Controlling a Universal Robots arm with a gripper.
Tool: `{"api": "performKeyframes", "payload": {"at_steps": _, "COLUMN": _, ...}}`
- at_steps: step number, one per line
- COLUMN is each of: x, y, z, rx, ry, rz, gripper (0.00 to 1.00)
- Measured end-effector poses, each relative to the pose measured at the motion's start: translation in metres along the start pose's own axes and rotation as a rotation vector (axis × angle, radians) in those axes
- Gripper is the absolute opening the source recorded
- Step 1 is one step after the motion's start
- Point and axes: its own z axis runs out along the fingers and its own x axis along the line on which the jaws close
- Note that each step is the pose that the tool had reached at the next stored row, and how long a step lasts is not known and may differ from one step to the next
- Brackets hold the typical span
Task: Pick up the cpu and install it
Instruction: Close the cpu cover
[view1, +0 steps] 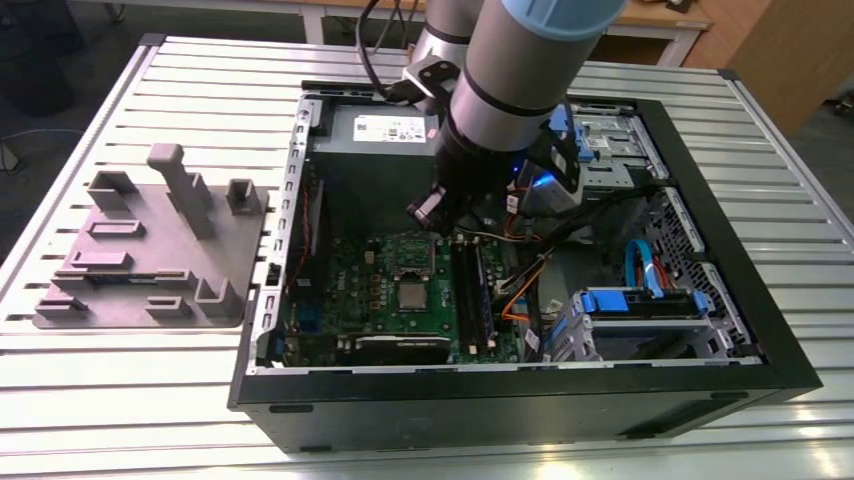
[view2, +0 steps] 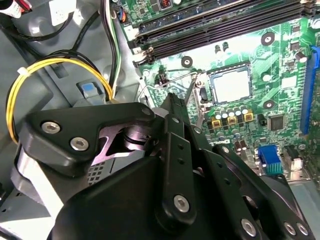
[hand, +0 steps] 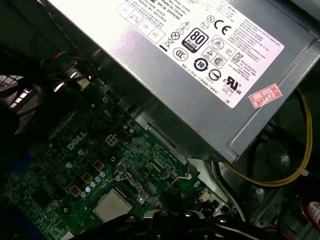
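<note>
Arm angled down into case; tool (view1: 430, 212) above motherboard (view1: 387, 290), finger state unclear; cpu (view1: 410, 294) in socket.

The exterior view looks down at a slant from above and in front of the open computer case (view1: 534, 380), taking in most of the slatted table (view1: 107, 400) and the arm (view1: 514, 70) over the case. Both wrist views sit close inside the case, facing down at the green motherboard (view2: 280, 80). The second wrist view looks past the black gripper (view2: 172, 125); the first wrist view takes in the power supply (hand: 200, 75). All three share the cpu (view1: 412, 293) in its socket.
</note>
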Motion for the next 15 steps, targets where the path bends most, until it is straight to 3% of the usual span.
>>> {"api": "performKeyframes", "payload": {"at_steps": 15, "x": 0.01, "y": -0.0053, "z": -0.001, "rx": 0.0033, "ry": -0.0003, "rz": -0.022, "gripper": 0.11}}
